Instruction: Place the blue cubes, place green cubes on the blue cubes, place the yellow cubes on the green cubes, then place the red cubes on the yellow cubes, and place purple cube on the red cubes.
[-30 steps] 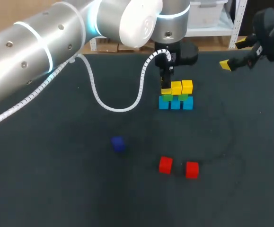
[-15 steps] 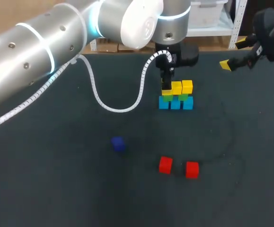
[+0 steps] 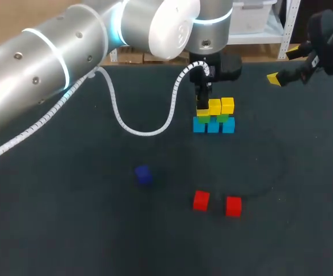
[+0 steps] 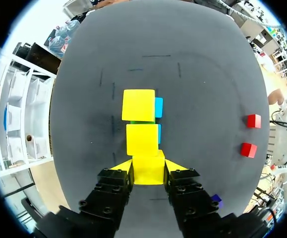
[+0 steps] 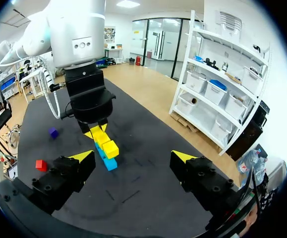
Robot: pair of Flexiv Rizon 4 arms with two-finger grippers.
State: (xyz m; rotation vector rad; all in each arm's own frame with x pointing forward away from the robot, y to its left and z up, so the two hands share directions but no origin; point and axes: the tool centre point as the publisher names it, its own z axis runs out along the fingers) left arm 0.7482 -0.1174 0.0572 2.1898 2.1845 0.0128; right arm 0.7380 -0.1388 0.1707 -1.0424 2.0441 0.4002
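Lying alone toward the left of the tabletop (image 3: pixel 51 230) is the purple cube (image 3: pixel 143 174); a red cube (image 3: pixel 201 200) and a second red cube (image 3: pixel 233 206) sit further right, slightly apart. Behind them, the left arm's (image 3: pixel 68 52) jaws clamp a yellow cube (image 4: pixel 148 168) at the left end of the blue-green-yellow stack (image 3: pixel 221 118). The right arm's (image 3: pixel 327 34) jaws hang far right, wide open, empty.

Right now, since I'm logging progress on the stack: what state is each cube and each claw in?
blue cubes, bottom row.
green cubes, on the blue.
two yellow cubes, on the green.
third yellow cube, gripped beside those.
red cubes, loose, unstacked.
purple cube, loose, unstacked.
left claw, shut on third yellow cube.
right claw, open, empty.
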